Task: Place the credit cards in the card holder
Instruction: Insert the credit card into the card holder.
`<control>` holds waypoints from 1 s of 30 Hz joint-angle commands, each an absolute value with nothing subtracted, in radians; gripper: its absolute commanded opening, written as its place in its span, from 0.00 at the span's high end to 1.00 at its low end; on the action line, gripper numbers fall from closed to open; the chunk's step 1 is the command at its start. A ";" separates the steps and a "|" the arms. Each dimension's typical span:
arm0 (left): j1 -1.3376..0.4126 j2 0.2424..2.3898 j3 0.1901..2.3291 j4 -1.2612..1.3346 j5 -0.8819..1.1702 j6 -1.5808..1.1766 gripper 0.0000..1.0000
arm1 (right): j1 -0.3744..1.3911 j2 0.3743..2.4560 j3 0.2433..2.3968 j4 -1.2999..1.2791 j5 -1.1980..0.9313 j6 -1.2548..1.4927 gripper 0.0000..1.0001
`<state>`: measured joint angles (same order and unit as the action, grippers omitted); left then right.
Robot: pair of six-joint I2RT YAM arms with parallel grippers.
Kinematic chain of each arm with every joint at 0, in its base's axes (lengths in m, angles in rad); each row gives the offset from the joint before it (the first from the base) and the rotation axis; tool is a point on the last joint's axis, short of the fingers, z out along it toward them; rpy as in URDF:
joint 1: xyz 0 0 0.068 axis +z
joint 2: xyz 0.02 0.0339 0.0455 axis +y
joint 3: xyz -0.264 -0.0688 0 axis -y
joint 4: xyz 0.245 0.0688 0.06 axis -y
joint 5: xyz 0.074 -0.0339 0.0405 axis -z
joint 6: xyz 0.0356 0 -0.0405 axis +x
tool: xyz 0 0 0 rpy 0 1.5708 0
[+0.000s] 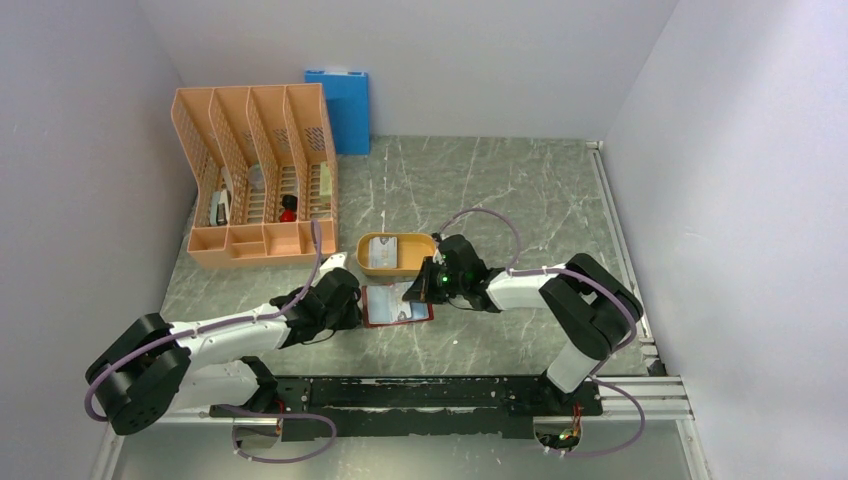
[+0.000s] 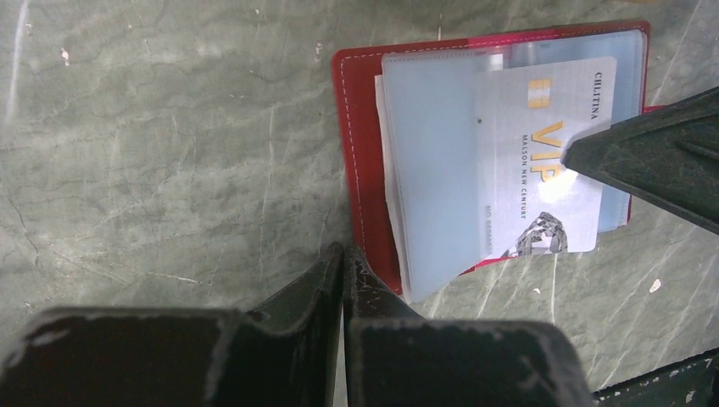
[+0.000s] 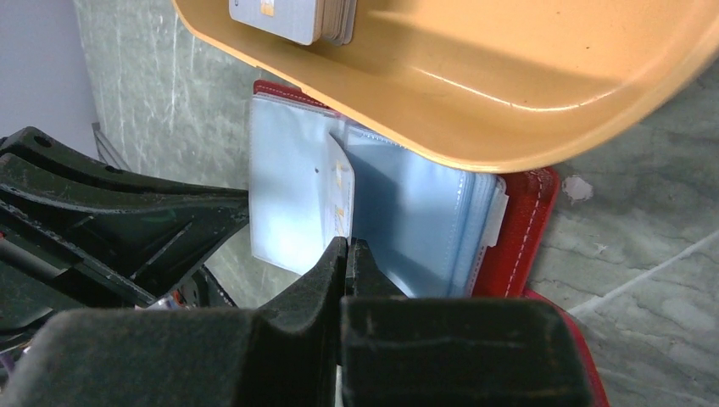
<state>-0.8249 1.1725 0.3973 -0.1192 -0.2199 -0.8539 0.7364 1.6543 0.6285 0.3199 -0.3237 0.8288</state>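
Closest to the lens, your left gripper (image 2: 343, 259) has its fingers pressed together with nothing between them. The tips sit at the left edge of the card holder (image 2: 360, 153), which lies open on the table (image 2: 169, 153) with its red cover down and its pale blue sleeves facing up. I can't tell whether the tips bear on the cover, but the spot suggests a brace that keeps the holder from sliding left when it is pushed from the other side. That push would come from your right gripper (image 3: 348, 250), whose fingers are closed thin on the right edge of a pale card (image 2: 526, 170) printed with gold letters. The card is held low and at a slant to the open page, its left edge down to slip under a sleeve's lip. Its left part already shows through the clear plastic and its right part is bare, so I judge it to be partway into the pocket. The orange tray (image 3: 509, 93) sits just beyond the holder's far edge, giving you a short reach to the stack of cards (image 3: 288, 17) in it. Those are yet to be loaded, so the job looks far from finished.
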 commanded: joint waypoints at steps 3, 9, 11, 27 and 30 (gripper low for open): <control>-0.818 1.189 0.384 -0.109 -0.192 -0.838 0.90 | 0.751 1.684 0.623 0.318 -0.316 0.833 1.00; -0.817 1.192 0.383 -0.106 -0.192 -0.838 0.90 | 0.752 1.712 0.623 0.356 -0.356 0.839 1.00; -0.818 1.193 0.383 -0.103 -0.189 -0.838 0.90 | 0.754 1.720 0.626 0.367 -0.367 0.841 1.00; -0.816 1.207 0.382 -0.091 -0.179 -0.830 0.90 | 0.759 1.726 0.595 0.456 -0.307 0.920 1.00; -0.818 1.210 0.382 -0.089 -0.179 -0.830 0.90 | 0.758 1.729 0.590 0.483 -0.311 0.938 1.00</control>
<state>-0.8215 1.1881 0.3973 -0.0895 -0.2081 -0.8444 0.7513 1.7195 0.6128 0.4679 -0.3580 0.9203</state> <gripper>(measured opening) 0.099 0.008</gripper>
